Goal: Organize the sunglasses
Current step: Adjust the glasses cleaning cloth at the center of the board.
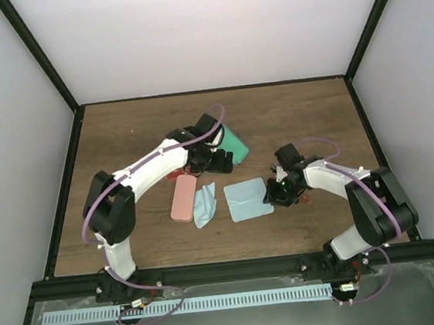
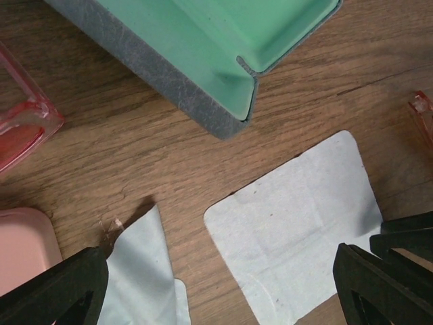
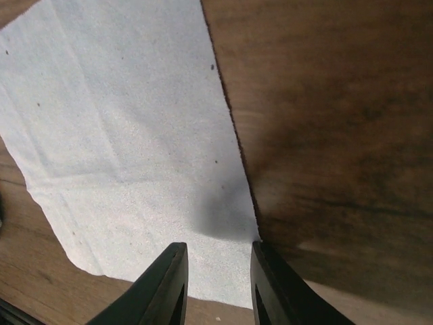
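One reddish sunglasses (image 2: 20, 125) pair lies on the wood at the left of the left wrist view, just above the pink case (image 2: 20, 244); from above it shows as a red bit (image 1: 173, 173). A sliver of another reddish frame (image 2: 423, 112) shows at the right edge. My left gripper (image 2: 223, 291) (image 1: 218, 162) hangs open wide above the two light blue cloths, holding nothing. My right gripper (image 3: 218, 284) (image 1: 273, 195) sits low over the right edge of the flat cloth (image 3: 122, 149), jaws a little apart with nothing between them.
An open grey case with a green lining (image 2: 203, 54) (image 1: 234, 141) lies beyond the left gripper. The pink case (image 1: 183, 197) is shut. A crumpled cloth (image 1: 204, 203) lies beside it, and the flat cloth (image 1: 248, 199) to its right.
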